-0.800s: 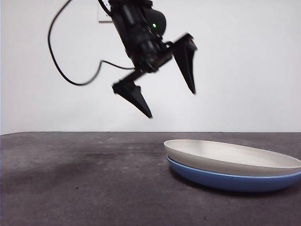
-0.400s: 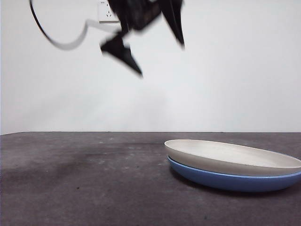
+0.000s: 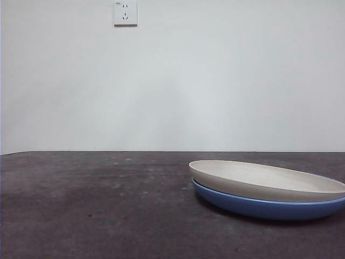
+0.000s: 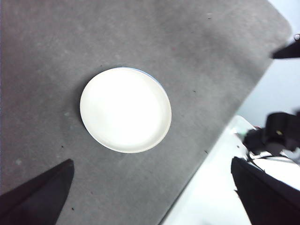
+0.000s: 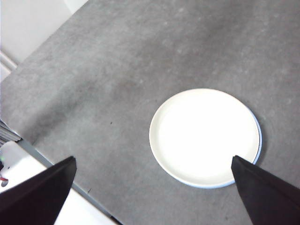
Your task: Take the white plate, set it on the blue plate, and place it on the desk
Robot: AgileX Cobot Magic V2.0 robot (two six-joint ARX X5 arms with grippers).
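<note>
I see one white plate [image 3: 259, 179] sitting right on top of one blue plate [image 3: 259, 205], so only a thin blue edge peeks out under it. The two plates rest on the desk [image 3: 97, 205], over on the right side in my front view, and the white one sits a little tilted. From my left wrist camera the white plate [image 4: 125, 109] looks small and far below, and from my right wrist camera it [image 5: 205, 137] is also well below, with a blue sliver [image 5: 258, 140] at its rim. Both of my arms are up high over the desk, looking down. The left gripper [image 4: 154, 197] is wide open and holds nothing. The right gripper [image 5: 154, 197] is wide open too, and touches nothing. One wall socket [image 3: 125, 13] is on the white wall behind.
</note>
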